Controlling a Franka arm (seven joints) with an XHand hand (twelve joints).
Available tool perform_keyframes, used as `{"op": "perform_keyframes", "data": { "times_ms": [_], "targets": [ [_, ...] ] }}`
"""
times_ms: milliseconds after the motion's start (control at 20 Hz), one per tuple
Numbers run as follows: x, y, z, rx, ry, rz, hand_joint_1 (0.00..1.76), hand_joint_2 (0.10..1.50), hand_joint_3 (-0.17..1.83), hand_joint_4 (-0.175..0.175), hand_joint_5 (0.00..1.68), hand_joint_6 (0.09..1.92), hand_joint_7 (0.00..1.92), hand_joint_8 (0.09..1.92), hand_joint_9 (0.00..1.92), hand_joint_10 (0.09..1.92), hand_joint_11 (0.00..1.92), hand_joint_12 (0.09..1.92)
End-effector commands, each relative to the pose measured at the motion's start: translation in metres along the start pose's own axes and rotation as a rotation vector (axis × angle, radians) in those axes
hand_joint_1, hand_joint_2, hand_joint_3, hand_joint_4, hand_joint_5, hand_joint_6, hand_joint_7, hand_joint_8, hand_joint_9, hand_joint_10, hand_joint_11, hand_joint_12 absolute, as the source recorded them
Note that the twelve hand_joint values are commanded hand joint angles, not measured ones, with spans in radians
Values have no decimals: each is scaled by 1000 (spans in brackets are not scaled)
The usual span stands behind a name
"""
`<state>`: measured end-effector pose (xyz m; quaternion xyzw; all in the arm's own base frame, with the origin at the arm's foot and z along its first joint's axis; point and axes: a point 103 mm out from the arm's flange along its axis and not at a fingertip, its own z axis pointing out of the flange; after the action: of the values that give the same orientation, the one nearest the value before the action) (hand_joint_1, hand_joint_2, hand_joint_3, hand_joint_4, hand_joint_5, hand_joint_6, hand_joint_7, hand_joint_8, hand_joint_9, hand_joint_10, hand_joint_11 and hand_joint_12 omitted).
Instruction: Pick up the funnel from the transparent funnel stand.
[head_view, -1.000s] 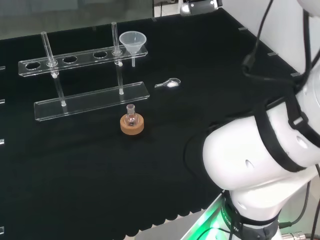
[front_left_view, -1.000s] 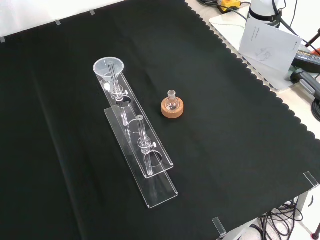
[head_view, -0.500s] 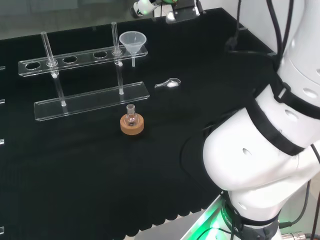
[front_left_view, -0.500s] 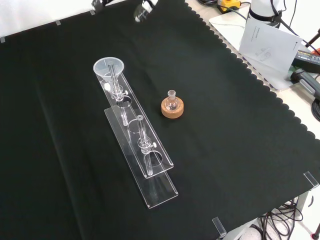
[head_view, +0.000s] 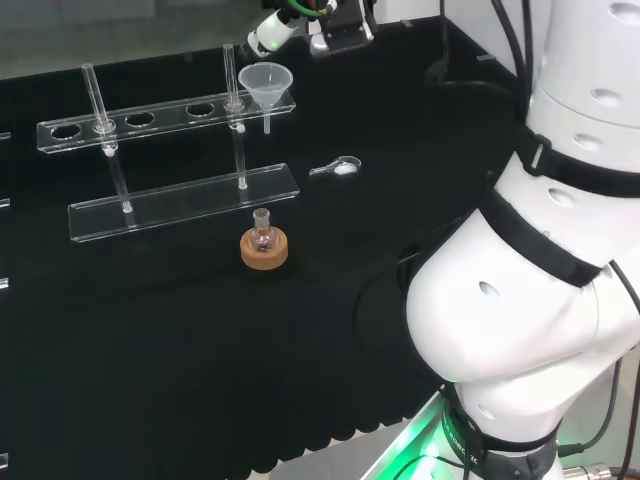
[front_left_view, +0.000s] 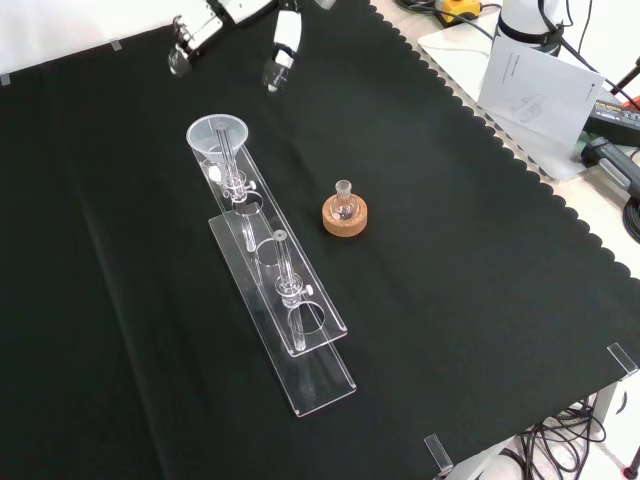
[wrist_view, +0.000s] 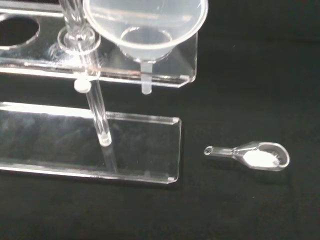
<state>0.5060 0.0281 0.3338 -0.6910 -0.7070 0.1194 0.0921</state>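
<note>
Fingers (front_left_view: 283, 50) of the hand (front_left_view: 225, 18) hang spread and straight, holding nothing, just above and apart from the funnel (head_view: 265, 85). The funnel sits in the end hole of the transparent funnel stand (head_view: 180, 205). Near the stand, a small flask on a cork ring (head_view: 264, 250) and a clear spoon (wrist_view: 256, 155) with white powder lie on the table's black cloth (front_left_view: 480, 270). Papers (front_left_view: 540, 80) lie beyond the cloth's scalloped edge.

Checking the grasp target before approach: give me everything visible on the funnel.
The funnel is clear, colourless plastic or glass: a wide round cone above a short narrow stem. It sits upright in the end hole of the transparent funnel stand's upper shelf, its stem poking through below and ending above the base plate. It looks empty. Only the shelf touches it; the robot hand hovers beyond it, fingers apart, not touching.
</note>
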Motion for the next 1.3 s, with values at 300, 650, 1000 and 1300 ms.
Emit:
{"op": "perform_keyframes", "data": {
  "times_ms": [300, 650, 1000, 1300],
  "targets": [
    [19, 32, 26, 140, -68, -15, 489, 744, 183, 18, 87, 87, 0, 246, 71, 812, 197, 1527],
    [17, 49, 35, 165, -104, -9, 609, 705, 164, -1, 24, 87, 0, 173, 19, 840, 204, 1532],
    [12, 62, 43, 188, -110, -7, 652, 701, 166, -5, 45, 87, 0, 157, 13, 851, 212, 1533],
    [12, 66, 49, 202, -116, 0, 660, 701, 170, 2, 58, 87, 0, 162, 22, 864, 225, 1530]
  ]
}}
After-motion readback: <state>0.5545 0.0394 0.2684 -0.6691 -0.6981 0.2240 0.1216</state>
